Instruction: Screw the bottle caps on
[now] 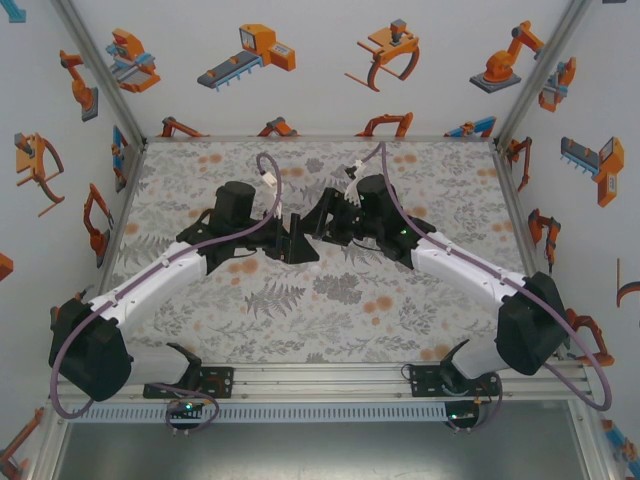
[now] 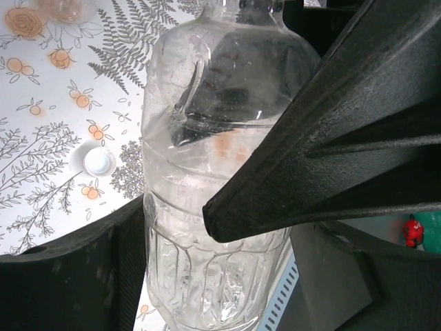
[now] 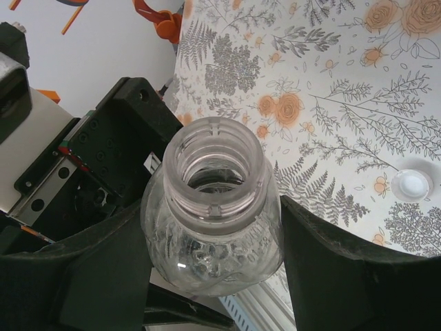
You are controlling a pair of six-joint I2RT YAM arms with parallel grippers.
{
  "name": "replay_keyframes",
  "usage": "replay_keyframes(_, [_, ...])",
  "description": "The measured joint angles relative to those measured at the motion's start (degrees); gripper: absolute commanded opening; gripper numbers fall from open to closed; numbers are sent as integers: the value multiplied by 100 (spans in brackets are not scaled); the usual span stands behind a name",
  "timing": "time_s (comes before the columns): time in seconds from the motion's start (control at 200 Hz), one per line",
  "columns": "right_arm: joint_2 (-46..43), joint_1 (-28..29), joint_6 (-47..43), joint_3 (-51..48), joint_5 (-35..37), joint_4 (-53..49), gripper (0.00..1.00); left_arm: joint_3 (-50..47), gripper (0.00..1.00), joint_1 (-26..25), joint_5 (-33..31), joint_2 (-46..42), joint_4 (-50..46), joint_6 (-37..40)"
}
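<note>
Nearest, the left tool (image 2: 169, 224) is clenching the body of a clear bottle (image 2: 207, 158), while the right tool (image 3: 210, 245) is grasping its shoulder just under the open, capless mouth. The bottle is hanging above the surface (image 3: 344, 89) between them. Its thin wall is showing a dent, so a harder squeeze is risking crushed threads, and two tools pulling against each other are risking a twist or slip. Farther off, a white cap (image 3: 412, 184) is lying alone on the surface, and freeing a tool to fetch it is risking a drop. I am counting two tools, two bottles, one cap.
</note>
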Motion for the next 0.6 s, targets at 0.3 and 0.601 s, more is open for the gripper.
replay_keyframes(0.3, [-22,0,-46,0,2,37,26,-94,58,26,127,0,94,-68])
replay_keyframes(0.601, [-96,-2,-221,2,35,-11,73,-94,37,15,214,0,181,-83])
